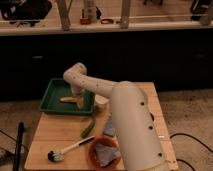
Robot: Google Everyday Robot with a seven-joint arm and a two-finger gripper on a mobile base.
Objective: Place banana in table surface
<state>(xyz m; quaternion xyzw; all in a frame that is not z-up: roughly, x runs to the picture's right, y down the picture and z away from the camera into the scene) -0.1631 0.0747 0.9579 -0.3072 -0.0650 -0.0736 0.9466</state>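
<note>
The small yellow banana [68, 100] lies in the green tray [52, 95] at the back left of the light wooden table surface [55, 131]. My gripper [78, 101] hangs down from the white arm over the tray, right at the banana's right end. The arm's wrist hides the contact, so I cannot tell whether the gripper touches the banana, but it is open and does not hold it.
A long thin green vegetable [89, 127] lies on the table in front of the tray. A white-handled brush [69, 149] lies near the front left. An orange bowl [104, 154] holds a grey cloth. A white cup [101, 101] stands right of the tray.
</note>
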